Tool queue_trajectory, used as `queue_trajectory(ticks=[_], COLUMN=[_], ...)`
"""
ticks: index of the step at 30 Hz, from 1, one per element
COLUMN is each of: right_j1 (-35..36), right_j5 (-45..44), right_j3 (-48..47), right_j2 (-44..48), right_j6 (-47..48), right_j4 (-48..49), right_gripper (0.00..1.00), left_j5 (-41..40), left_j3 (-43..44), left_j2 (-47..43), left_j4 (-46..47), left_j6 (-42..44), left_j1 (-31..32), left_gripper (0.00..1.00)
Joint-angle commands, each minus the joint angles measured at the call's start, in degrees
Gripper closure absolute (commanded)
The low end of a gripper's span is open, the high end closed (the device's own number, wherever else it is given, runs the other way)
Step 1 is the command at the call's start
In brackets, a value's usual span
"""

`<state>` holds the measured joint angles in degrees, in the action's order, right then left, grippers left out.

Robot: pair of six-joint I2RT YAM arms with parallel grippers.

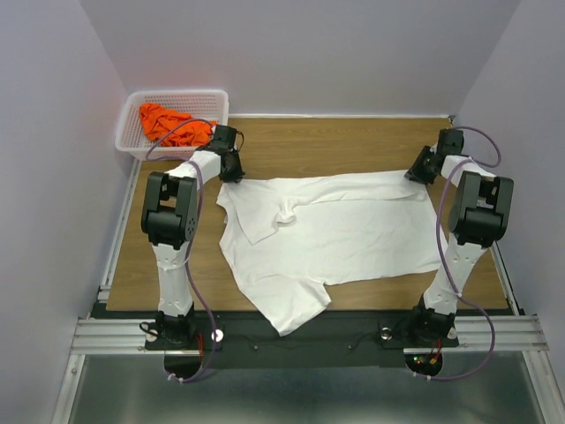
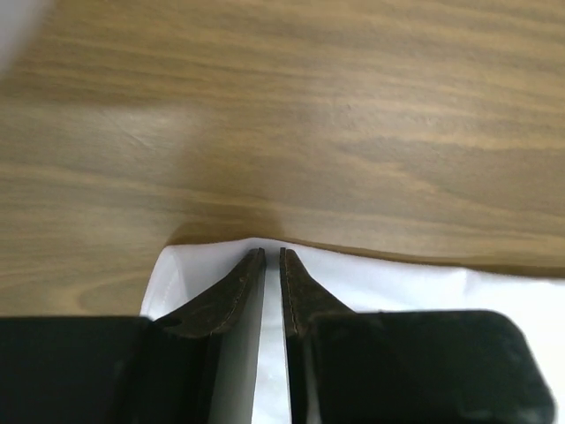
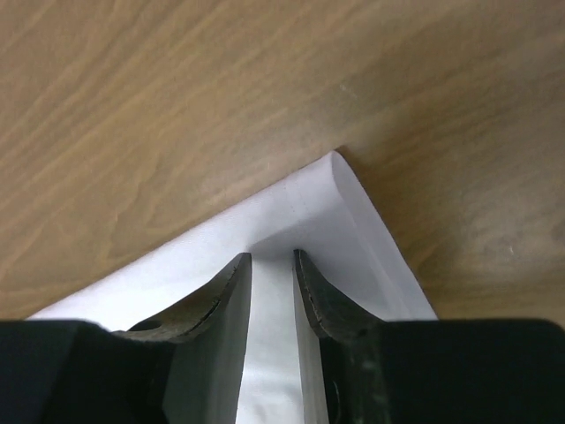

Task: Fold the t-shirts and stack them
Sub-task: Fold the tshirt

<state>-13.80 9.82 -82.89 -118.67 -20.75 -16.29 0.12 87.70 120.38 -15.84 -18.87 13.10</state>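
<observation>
Two white t-shirt (image 1: 353, 230) corners inside left claw (image 2: 272, 253), right claw (image 3: 272, 256).

We see the white t-shirt (image 1: 353, 231) spread wide and mostly flat across the wooden table (image 1: 335, 146). A small fold is bunched near its left side, and its near end seems to hang over the front edge. The orange t-shirt (image 1: 168, 124) lies crumpled inside the white basket (image 1: 131, 140) at the far left corner.
</observation>
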Motion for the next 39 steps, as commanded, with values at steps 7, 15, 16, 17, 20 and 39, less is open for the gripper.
queue_trajectory(ticks=[7,15,16,17,20,39], right_j1=[-2.4,-1.8,-1.7,-1.5,-1.4,5.5], right_j5=[-7.6,-4.4,-4.5,-5.4,-8.3,-11.8], right_j3=[-8.9,-7.2,-6.2,-5.0,0.9,2.7], right_j2=[-6.2,1.3,2.6,4.1,9.9,12.9], right_j6=[-0.3,0.5,0.2,-0.9,-3.8,2.3], right_j4=[0.8,0.7,0.6,0.5,-0.1,-4.2], right_gripper=[0.67,0.62,0.61,0.59,0.54,0.49], left_j5=[-3.4,-1.3,-1.2,-1.1,-1.2,-7.9], left_j3=[7.9,7.0,6.1,5.6,3.2,-14.3], left_j2=[6.3,-0.1,-1.4,-3.7,-7.6,-22.6], left_j4=[-2.5,-1.7,-1.7,-1.6,-1.7,3.1], left_j6=[-0.4,0.8,0.9,1.0,2.3,11.2], left_j1=[-2.4,-1.3,-1.1,-0.5,1.6,13.5], left_gripper=[0.76,0.4,0.35,0.27,0.19,0.18])
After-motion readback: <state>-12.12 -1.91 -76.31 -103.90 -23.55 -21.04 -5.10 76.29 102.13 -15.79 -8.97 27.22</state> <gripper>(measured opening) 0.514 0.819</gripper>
